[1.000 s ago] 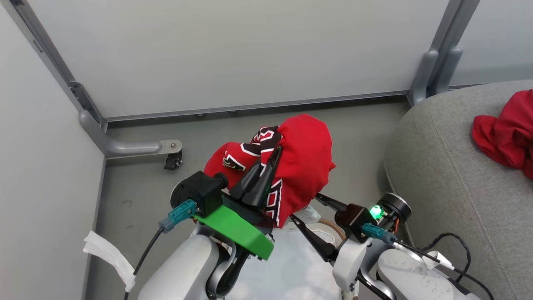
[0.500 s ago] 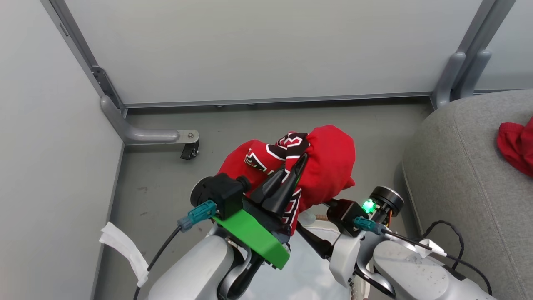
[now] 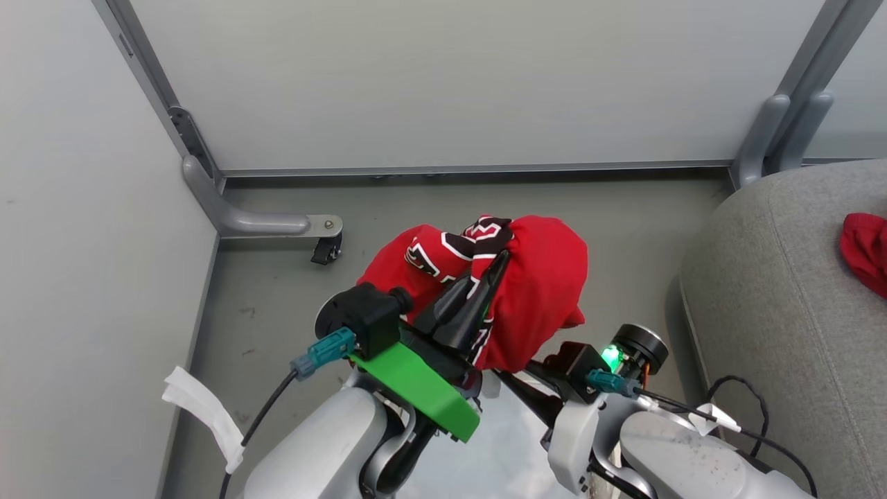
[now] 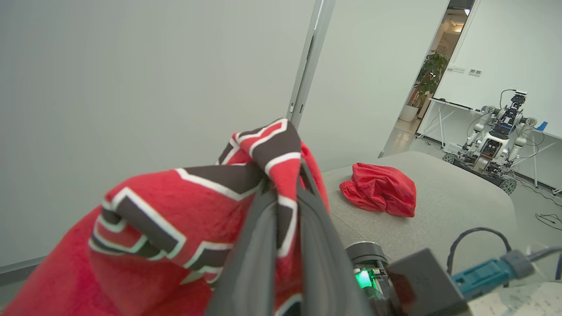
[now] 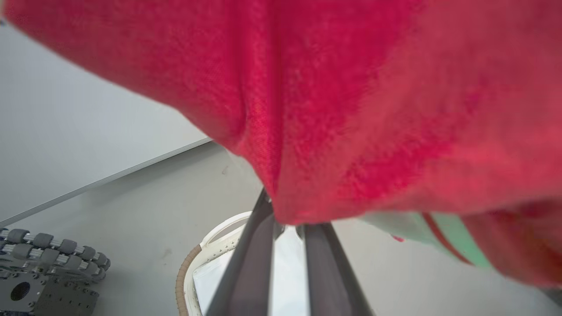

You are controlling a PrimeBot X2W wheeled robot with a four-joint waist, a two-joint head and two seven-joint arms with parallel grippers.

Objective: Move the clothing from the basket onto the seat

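Above the basket (image 5: 182, 272), left gripper (image 3: 500, 258) clamps the jersey (image 3: 540, 291) (right gripper (image 5: 284, 221) pinches its hem); seat (image 3: 776, 291) beside, wall panel (image 3: 450, 83) beyond.

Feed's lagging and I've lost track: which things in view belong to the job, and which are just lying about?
Job: jersey in left hand; plain red garment on seat; basket.
Lying about: partition caster; white strip; other robot; potted plant.

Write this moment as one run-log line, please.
left gripper: shut on jersey, held aloft | right gripper: shut on jersey underside | plain red garment: on seat | basket: below jersey
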